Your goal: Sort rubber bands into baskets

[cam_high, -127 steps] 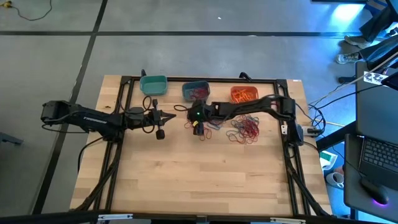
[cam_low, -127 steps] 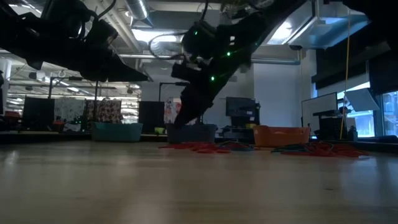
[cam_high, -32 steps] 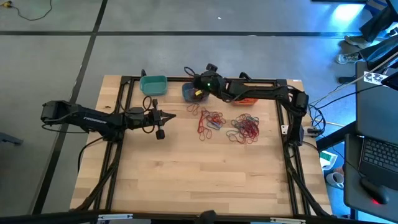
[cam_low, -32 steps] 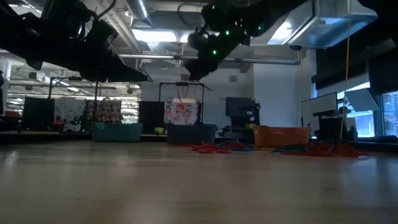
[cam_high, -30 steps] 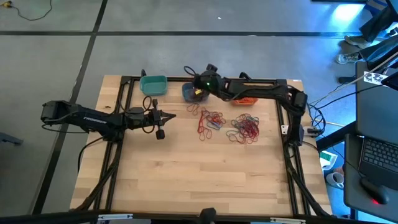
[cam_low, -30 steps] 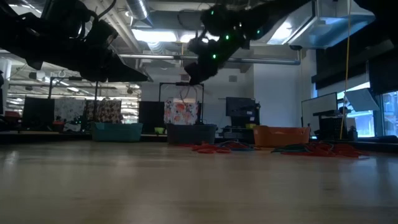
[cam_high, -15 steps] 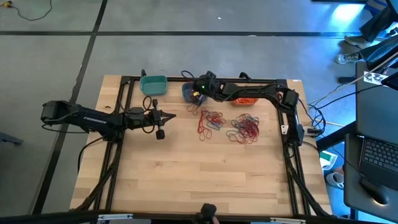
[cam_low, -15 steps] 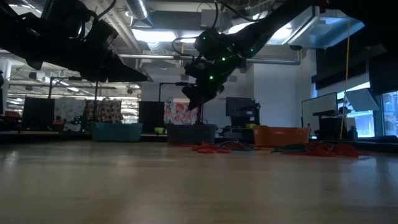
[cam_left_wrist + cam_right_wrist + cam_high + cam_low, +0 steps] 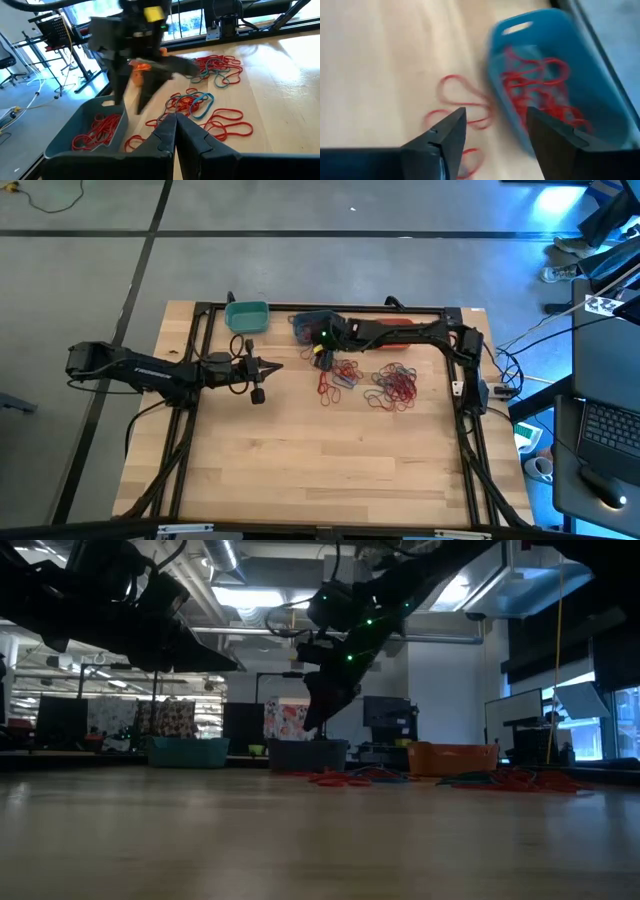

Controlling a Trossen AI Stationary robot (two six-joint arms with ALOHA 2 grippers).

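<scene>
My right gripper (image 9: 320, 353) hangs open above the table, just on the near side of the slate blue basket (image 9: 555, 75), which holds red rubber bands (image 9: 540, 85). Its fingers slant down with nothing between them; loose red bands (image 9: 465, 102) lie on the wood below. More rubber bands lie in two heaps (image 9: 340, 374) (image 9: 395, 385) on the table. The teal basket (image 9: 246, 315) stands at the far left, and the orange basket (image 9: 452, 757) at the far right is partly under the right arm. My left gripper (image 9: 175, 127) waits shut and empty at the left.
A black frame (image 9: 205, 315) runs along the table's far and side edges. Black cables (image 9: 240, 370) hang at the left arm's wrist. The near half of the wooden table (image 9: 320, 460) lies bare.
My right gripper has come down from above the slate blue basket toward the table's near edge. It has tipped its fingers steeply downward and has opened.
</scene>
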